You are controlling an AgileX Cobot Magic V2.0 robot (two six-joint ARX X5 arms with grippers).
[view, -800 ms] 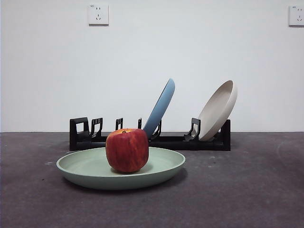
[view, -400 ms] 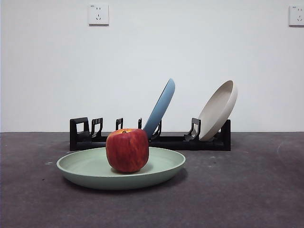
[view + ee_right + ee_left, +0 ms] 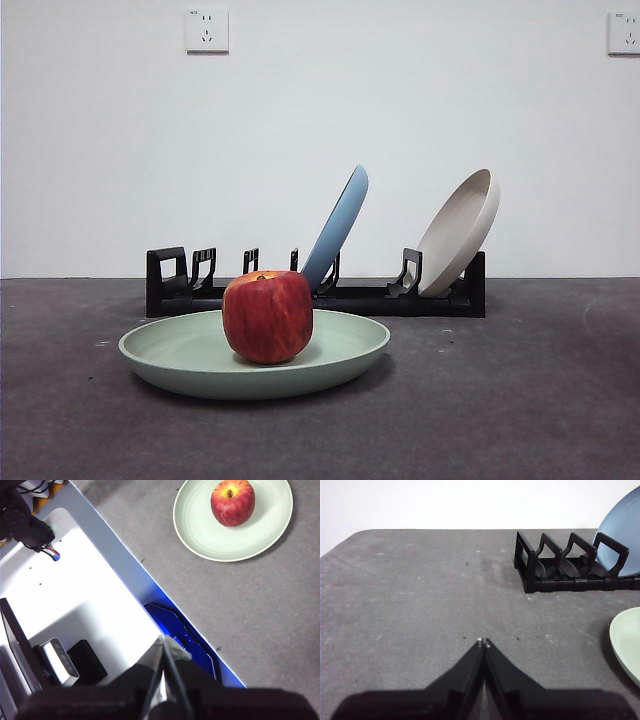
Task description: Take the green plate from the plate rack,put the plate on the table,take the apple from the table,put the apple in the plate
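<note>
The green plate (image 3: pixel 340 355) lies flat on the dark grey table (image 3: pixel 520 400), in front of the black plate rack (image 3: pixel 360 297). The red apple (image 3: pixel 267 316) stands upright in the plate; the right wrist view shows the apple (image 3: pixel 232 502) in the plate (image 3: pixel 200 530) from above. My left gripper (image 3: pixel 483 642) is shut and empty, low over bare table, with the rack's end (image 3: pixel 535 565) and the plate's rim (image 3: pixel 626 645) off to one side. My right gripper (image 3: pixel 162 642) is shut and empty, held high over the table's edge, far from the plate.
A light blue plate (image 3: pixel 338 226) and a cream-white plate (image 3: pixel 462 230) lean in the rack. A white stand (image 3: pixel 75 610) with a small grey box (image 3: pixel 59 661) and cables sits beside the table's edge (image 3: pixel 150 585). Neither arm shows in the front view.
</note>
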